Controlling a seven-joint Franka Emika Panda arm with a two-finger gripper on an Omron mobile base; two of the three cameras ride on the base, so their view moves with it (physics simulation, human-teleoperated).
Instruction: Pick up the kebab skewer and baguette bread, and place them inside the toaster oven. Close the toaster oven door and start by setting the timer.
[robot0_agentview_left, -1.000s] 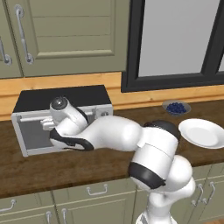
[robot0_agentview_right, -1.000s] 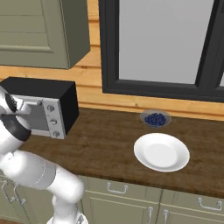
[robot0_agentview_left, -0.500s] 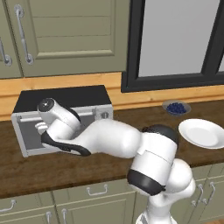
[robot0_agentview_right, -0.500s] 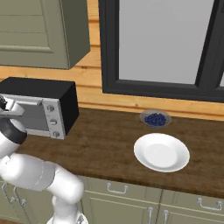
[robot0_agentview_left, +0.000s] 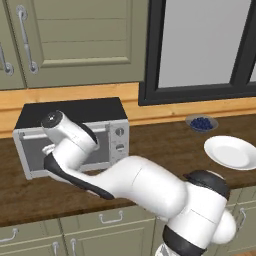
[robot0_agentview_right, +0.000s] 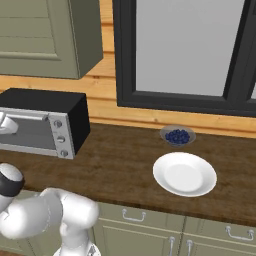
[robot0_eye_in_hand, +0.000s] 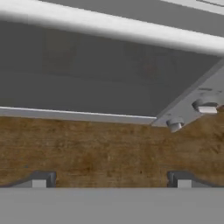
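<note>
The boxy silver toaster oven with a black top (robot0_agentview_left: 70, 135) is set at the left of the dark wooden counter (robot0_agentview_right: 120, 165), its silver-framed glass door (robot0_eye_in_hand: 87, 83) shut. The 2-finger gripper (robot0_eye_in_hand: 111, 178) is held wide open and empty just before that door (bar handle (robot0_eye_in_hand: 109, 24) above, 2 knobs visible at right). A white round plate (robot0_agentview_right: 185, 174) and a small bowl of dark blue berries (robot0_agentview_right: 178, 135) are placed well apart from the oven.

closed toaster oven (robot0_agentview_right: 42, 125) on counter (robot0_agentview_right: 120, 165); berries bowl (robot0_agentview_right: 178, 135) behind, perhaps touching, white plate (robot0_agentview_right: 184, 174).

Silver black-topped toaster oven (robot0_agentview_left: 118, 134); white plate (robot0_agentview_right: 184, 174).
</note>
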